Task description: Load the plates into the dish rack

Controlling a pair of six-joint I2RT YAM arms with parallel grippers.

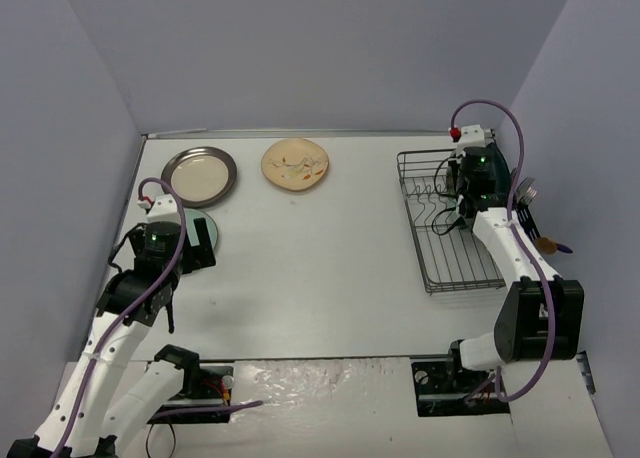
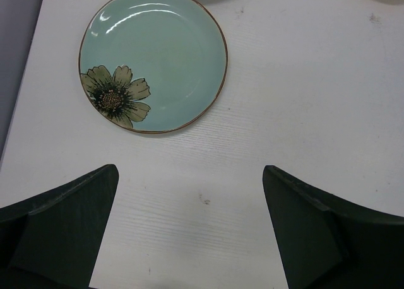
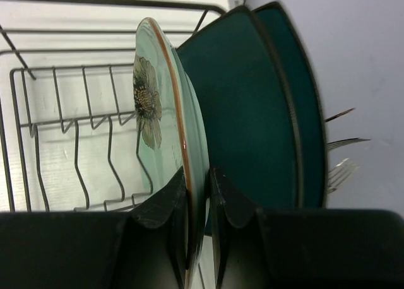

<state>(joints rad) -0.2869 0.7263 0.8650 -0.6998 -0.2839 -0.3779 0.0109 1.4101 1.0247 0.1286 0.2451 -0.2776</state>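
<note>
dish rack [image 1: 455, 248] on right of table [image 1: 320, 278], plates [image 3: 252, 118] upright in its far end, three more plates [image 1: 199, 174] flat far left

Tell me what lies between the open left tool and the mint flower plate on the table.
Nothing: only bare white table separates the left tool from the mint flower plate, seen most clearly in the left wrist view.

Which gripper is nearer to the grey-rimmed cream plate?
Left. The left gripper hovers open just short of the mint flower plate on the table; the right gripper is far across the table, gripping a mint plate in the dish rack.
</note>
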